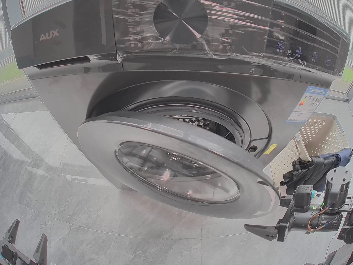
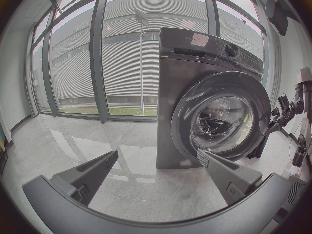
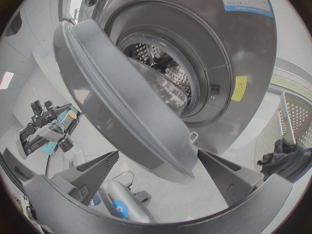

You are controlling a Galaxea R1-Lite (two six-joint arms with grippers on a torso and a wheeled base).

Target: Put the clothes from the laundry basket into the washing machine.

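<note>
The washing machine [image 1: 73, 89] stands ahead of both pincers, and its open door [image 1: 206, 144] hangs just above the released right pincer [image 3: 156, 155]. The right wrist view looks into the drum [image 3: 177, 73]. In the head view the laundry basket [image 1: 323, 133] is beside that pincer, holding dark clothes [image 1: 312, 170]. The left pincer [image 2: 156, 153] is spread, empty and well back.

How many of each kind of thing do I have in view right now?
Washing machine: 1, door open
Laundry basket: 1
Heap of dark clothes at the basket's rim: 1
Grippers: 2, left gripper and right gripper, jaws open
Total: 5
</note>
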